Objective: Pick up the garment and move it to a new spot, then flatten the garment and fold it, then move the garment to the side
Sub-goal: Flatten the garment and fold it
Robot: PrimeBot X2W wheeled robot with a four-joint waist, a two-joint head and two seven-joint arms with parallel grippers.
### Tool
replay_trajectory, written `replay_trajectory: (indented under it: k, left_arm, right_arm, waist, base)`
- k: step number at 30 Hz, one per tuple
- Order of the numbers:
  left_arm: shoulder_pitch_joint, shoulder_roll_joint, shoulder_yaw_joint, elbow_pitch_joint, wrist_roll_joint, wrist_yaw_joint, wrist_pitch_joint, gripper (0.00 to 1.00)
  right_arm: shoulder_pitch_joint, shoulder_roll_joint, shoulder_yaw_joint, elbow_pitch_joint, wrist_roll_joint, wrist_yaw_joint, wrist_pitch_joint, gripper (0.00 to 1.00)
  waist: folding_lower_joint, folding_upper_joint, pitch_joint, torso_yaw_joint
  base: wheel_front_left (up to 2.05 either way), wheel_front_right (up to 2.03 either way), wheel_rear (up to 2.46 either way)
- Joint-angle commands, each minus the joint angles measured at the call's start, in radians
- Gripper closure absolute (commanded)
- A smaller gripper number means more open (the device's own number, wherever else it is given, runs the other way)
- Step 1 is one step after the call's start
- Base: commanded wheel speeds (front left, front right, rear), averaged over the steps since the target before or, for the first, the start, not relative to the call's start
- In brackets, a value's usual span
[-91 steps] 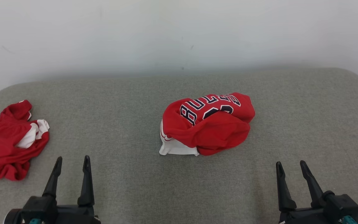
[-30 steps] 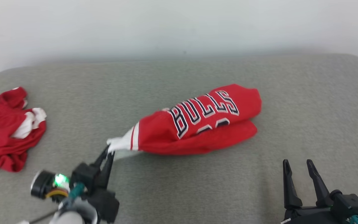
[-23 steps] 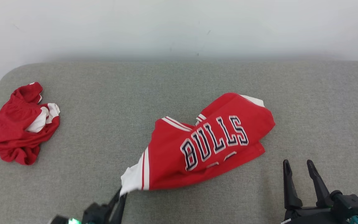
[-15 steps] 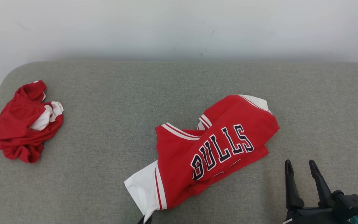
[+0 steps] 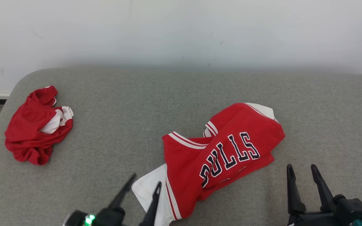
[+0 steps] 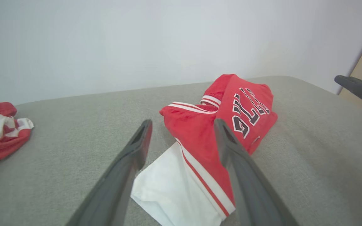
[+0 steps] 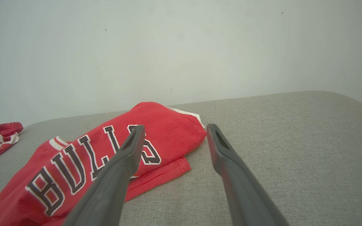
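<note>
Red and white cloth, a crumpled garment, sits bunched at the far left of the grey padded surface, near its rounded left edge and well apart from everything else. A pale wall rises behind the far side of the surface.

Right of the bundle, at the near edge of the head view, the left end effector points toward the far side with its two dark fingers spread wide and nothing between them. Its own wrist view shows the left end effector with fingers parted above the white panel of the jersey, one finger to each side of the panel's corner; whether either finger touches the cloth I cannot tell.

The red jersey lies near the middle of the surface, slightly right of centre, loosely folded over itself and slanting from near left to far right. Its white panel with a red stripe is the nearest part, and dark lettering edged in white reads "BULLS" across the upper layer. White-striped trim shows along a fold on its left side.

At the near right, the right end effector hangs with fingers wide apart, gripping nothing, just right of the jersey and clear of it; its wrist view shows the right end effector above bare grey fabric beside the jersey's hem
</note>
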Motion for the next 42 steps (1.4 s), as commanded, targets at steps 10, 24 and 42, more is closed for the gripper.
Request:
replay_trajectory:
  k: [10,24,42]
  left_arm:
    - [-0.212,0.086,0.107,-0.017,-0.018,-0.019,0.057,0.0]
    - [-0.465,0.176,0.138,0.091,-0.157,-0.131,0.328,0.0]
    - [-0.456,0.242,0.025,0.271,-0.28,-0.168,0.624,0.0]
  right_arm:
    - [-0.016,0.0,0.011,0.002,0.017,-0.002,0.0,0.0]
    - [-0.077,0.0,0.024,0.013,0.076,-0.002,-0.001,0.0]
    - [-0.102,0.0,0.034,0.026,0.084,-0.002,-0.001,0.0]
  waist:
    - [0.0001,0.0,0.015,-0.094]
    - [0.0001,0.0,0.129,-0.277]
    - [0.0001,0.0,0.155,-0.333]
  base:
    - [0.0,0.0,0.0]
    - [0.0,0.0,0.0]
    - [0.0,0.0,0.0]
